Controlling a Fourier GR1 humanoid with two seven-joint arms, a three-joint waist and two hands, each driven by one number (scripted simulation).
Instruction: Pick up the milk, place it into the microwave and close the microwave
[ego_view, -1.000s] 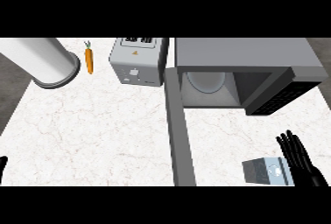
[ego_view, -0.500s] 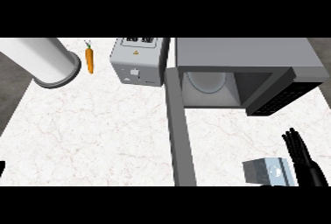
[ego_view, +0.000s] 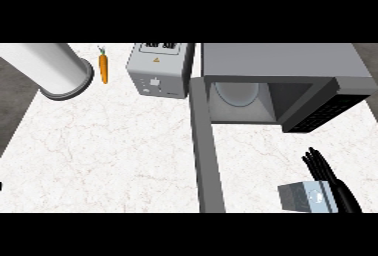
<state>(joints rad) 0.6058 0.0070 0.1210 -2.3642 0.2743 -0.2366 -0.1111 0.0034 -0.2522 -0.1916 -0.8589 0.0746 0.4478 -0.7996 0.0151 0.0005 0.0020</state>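
Counter: a white marbled counter top filled most of the view, with a dark strip of floor along its 9 o'clock side.
Milk: the milk carton, grey-white with a pale blue patch, stood on the counter at about 5 o'clock in the view, outside the microwave and toward 6 o'clock from its open mouth.
Right hand: the black right hand came up from the lower edge at 5 o'clock, its fingers straight and close together, pointing toward 11 o'clock. It lay along the carton's 3 o'clock side, released rather than curled round it. Whether it touched the carton I could not tell.
Left hand: only a dark sliver of the left hand showed at the 9 o'clock edge, and its state could not be told.
Microwave: the grey microwave sat at 1 o'clock, its cavity open toward 6 o'clock.
Door: the microwave door stood swung out, seen edge on as a grey band running from the cavity's 9 o'clock side toward 6 o'clock, well apart from the milk.
Turntable: a pale round turntable plate showed inside the cavity.
Panel: the dark control panel slanted at the cavity's 3 o'clock side.
Toaster: a silver toaster stood just beside the microwave, at 12 o'clock.
Carrot: an orange carrot lay at 11 o'clock, between the toaster and the cylinder.
Cylinder: a large white cylinder with a grey rim stood tilted in the view at 10 o'clock.
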